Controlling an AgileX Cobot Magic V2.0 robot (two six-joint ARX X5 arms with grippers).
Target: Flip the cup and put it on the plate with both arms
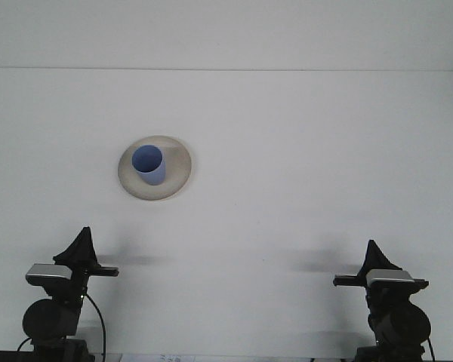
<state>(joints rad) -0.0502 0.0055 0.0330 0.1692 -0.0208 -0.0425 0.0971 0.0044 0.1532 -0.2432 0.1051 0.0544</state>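
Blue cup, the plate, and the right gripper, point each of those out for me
blue cup (149, 167): front view, on its side wall.
plate (180, 167): front view, on its bare right rim.
right gripper (375, 256): front view, on its dark tip.

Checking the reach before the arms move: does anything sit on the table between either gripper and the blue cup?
Nothing visible does. The blue cup stands upright on the plate, and only bare table lies between it and the left gripper or right gripper.
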